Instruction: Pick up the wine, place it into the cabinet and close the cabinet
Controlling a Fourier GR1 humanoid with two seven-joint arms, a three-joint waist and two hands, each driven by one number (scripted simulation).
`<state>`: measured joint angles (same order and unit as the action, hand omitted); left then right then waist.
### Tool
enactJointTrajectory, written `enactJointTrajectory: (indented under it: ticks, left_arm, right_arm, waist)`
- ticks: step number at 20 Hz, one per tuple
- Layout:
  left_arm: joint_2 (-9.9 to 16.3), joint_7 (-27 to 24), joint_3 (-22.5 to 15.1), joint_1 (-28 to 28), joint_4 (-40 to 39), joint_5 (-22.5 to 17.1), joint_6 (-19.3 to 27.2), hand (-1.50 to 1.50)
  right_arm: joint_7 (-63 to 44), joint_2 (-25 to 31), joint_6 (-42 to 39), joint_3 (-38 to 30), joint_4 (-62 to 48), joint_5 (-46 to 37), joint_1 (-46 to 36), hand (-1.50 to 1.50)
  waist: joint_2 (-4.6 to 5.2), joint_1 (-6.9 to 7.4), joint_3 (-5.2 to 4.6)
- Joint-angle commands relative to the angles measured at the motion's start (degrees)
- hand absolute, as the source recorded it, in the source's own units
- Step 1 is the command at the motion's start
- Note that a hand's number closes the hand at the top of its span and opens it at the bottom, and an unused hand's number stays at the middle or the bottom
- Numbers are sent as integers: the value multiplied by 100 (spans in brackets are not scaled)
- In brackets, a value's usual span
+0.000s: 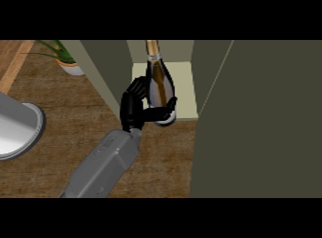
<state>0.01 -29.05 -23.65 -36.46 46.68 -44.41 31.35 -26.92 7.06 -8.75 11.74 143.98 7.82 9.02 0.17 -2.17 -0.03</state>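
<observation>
The cabinet (267,121) takes up the whole right half of the frame as a dark olive block, its opening at upper centre showing a pale cream shelf (184,88). A narrow olive panel (102,74) runs down the opening's left side; whether it is the door or a side wall cannot be told. The wooden counter (61,121) fills the left and lower middle of the frame. At the left edge a large grey cylinder (9,125) with a pale rim cuts in from upper left; what it belongs to cannot be told.

A grey forearm (105,167) rises from the lower edge at centre-left towards the opening. Which arm it is cannot be told from the frame; no other hand shows.

The wine bottle (160,83) is held at the mouth of the opening, its base just short of the cream shelf, dark with a golden label stripe, its neck pointing to the top of the frame. The black hand (135,109) is curled round the bottle's lower part, fingers on its left side and thumb across its base.

A small potted plant (67,62) sits in the upper left.
</observation>
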Motion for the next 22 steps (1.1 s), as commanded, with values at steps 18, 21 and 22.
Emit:
enactJointTrajectory:
  ticks: [18,21,22]
  left_arm:
    - [348,95,889,-2289,-2337,-197,-61,150]
    - [51,232,861,-2635,-2590,-85,433,150]
    - [176,-13,904,-2647,-2857,-12,377,150]
  right_arm:
    - [189,-110,-327,18,724,629,639,-150]
    - [40,-146,-206,-273,568,897,356,-150]
    - [327,-253,-318,91,314,569,490,-150]
  waist:
    - [23,-105,7]
    - [25,-31,7]
    - [53,-95,6]
